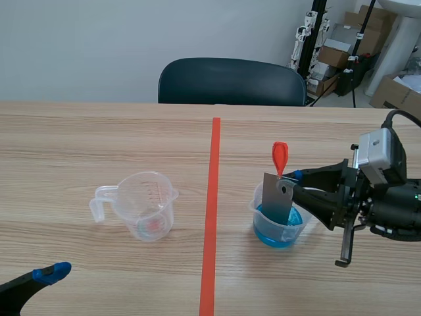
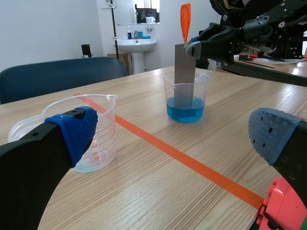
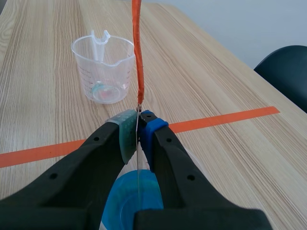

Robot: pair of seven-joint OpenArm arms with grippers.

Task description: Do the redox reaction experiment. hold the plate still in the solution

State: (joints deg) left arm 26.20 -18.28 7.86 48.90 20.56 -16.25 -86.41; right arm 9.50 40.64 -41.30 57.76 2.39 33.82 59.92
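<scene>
Grey sheet metal, a thin rectangular plate (image 1: 275,197) with an orange-red plastic tab (image 1: 279,157) rising from its top, stood upright in a small clear plastic beaker (image 1: 258,205). The beaker sat just right of the tape line, in the half of the surface toward its right edge. The plate's long axis ran vertically. Its lower end sat in the blue solution (image 1: 281,232), and its upper part showed above the rim.

The right pincer (image 1: 294,178) came in level from the right edge and was clenched on the plate near its top, one pad on each flat face. The hold I judged to turn on keeping that axis vertical and the lower end wetted.

The left pincer (image 2: 175,136) lay released, low at the near left corner and well apart from the beaker. A clear plastic measuring jug (image 1: 148,209) with a handle stood ahead of it. It carried red printed graduations, the figures too small to read. No brand or label showed.
</scene>
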